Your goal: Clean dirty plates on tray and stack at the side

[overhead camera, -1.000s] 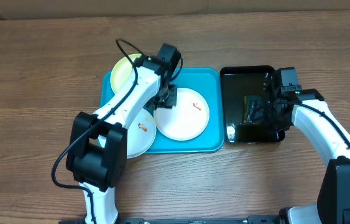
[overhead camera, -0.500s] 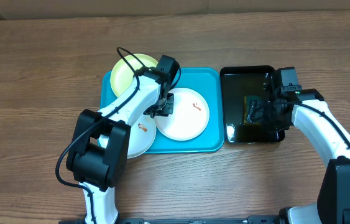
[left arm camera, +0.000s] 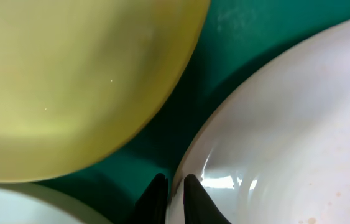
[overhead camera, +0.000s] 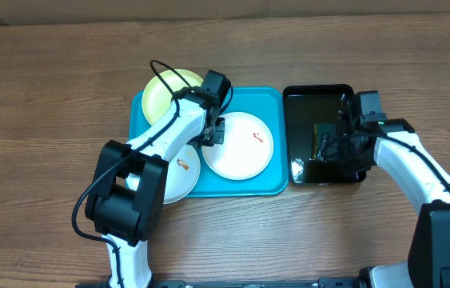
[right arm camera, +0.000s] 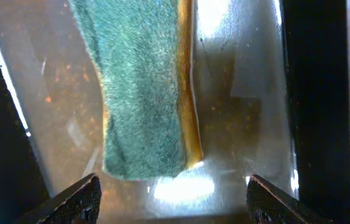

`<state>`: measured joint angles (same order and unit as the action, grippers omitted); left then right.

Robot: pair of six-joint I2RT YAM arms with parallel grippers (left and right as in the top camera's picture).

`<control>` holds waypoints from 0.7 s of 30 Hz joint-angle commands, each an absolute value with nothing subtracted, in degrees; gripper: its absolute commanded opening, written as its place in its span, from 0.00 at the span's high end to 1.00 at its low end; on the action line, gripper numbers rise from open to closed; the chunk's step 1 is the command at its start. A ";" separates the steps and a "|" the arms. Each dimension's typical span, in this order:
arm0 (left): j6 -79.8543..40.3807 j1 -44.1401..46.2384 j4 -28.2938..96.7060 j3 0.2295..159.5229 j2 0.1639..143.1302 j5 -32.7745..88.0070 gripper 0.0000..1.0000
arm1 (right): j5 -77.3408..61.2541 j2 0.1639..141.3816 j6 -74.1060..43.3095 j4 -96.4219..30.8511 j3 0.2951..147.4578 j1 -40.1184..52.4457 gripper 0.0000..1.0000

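The left hand [left arm camera: 175, 198] is closed on the near-left rim of the right-hand white plate. In the left wrist view its two dark fingertips stand almost together, with the plate's edge pinched between them. This plate lies flat in the right half of the turquoise tray [overhead camera: 276, 100] and has a small reddish-brown smear [overhead camera: 258, 137] on its right part. The yellow-green plate [overhead camera: 165, 92] sits at the tray's far-left corner and overhangs the rim. The second white plate [overhead camera: 181, 174] is at the near-left corner. It juts past the tray's front edge over the wooden counter [overhead camera: 49, 120] and also carries a small smear.

To the right, just beside the turquoise tray, stands a glossy black tray [overhead camera: 316, 90]. The right hand [right arm camera: 176, 200] hangs over it with its fingers spread wide and grips nothing. A green-topped sponge [right arm camera: 143, 87] with a yellow side lies on the black tray's shiny floor. Its near end is just ahead of the open fingertips.
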<state>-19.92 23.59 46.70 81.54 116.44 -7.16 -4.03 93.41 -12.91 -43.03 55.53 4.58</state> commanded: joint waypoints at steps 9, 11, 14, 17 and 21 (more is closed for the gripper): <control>-19.29 23.66 45.52 81.28 116.90 -2.59 0.84 | -3.75 93.58 -20.03 -34.17 49.78 4.49 0.29; -19.31 23.66 45.54 81.28 116.90 -1.72 0.84 | -5.93 93.58 -19.99 -33.32 49.78 4.49 0.28; -19.29 23.66 45.74 81.28 116.90 -1.45 0.84 | -10.44 93.56 -19.53 -33.47 50.54 4.47 0.25; -19.27 23.64 46.13 81.28 116.90 -1.45 0.84 | -10.55 93.56 -19.55 -34.09 51.31 4.47 0.24; -19.29 23.64 46.30 81.25 116.90 -1.45 0.83 | -8.56 93.56 -19.55 -33.78 51.29 4.49 0.24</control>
<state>-19.73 23.59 46.17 81.45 116.44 -2.37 -8.95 93.41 -19.25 -34.11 50.09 4.58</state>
